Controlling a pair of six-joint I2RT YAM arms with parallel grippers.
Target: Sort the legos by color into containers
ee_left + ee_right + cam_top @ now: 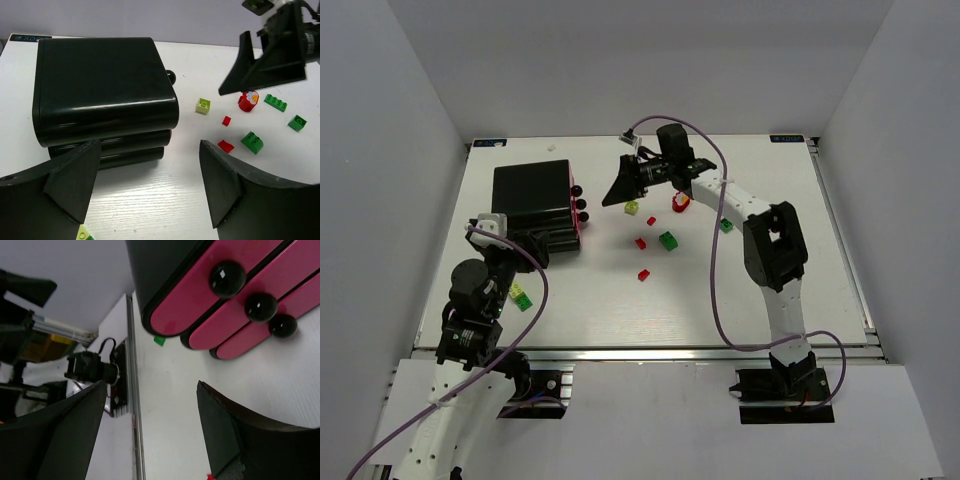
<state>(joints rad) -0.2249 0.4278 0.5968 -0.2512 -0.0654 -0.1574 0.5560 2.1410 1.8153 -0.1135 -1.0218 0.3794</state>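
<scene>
The three flat black containers [530, 195] stand in one stack at about 10 o'clock on the white counter [620, 310]. Their pink fronts [197, 300], each with a dark round knob [227, 277], point toward 3 o'clock. The legos lie loose around the centre: a lime brick [632, 207], small red bricks [640, 242], a green brick [668, 240] and a red round piece [680, 202]. In the left wrist view a long green brick [275, 102] has its long axis from 10 to 4 o'clock. Two more bricks [521, 296] lie at 8 o'clock.

The left pincer [150, 145] is spread and empty, facing the stack's plain black side. The right pincer [618, 188] is also spread and empty; it points toward 9 o'clock at the pink fronts, near the lime brick.
</scene>
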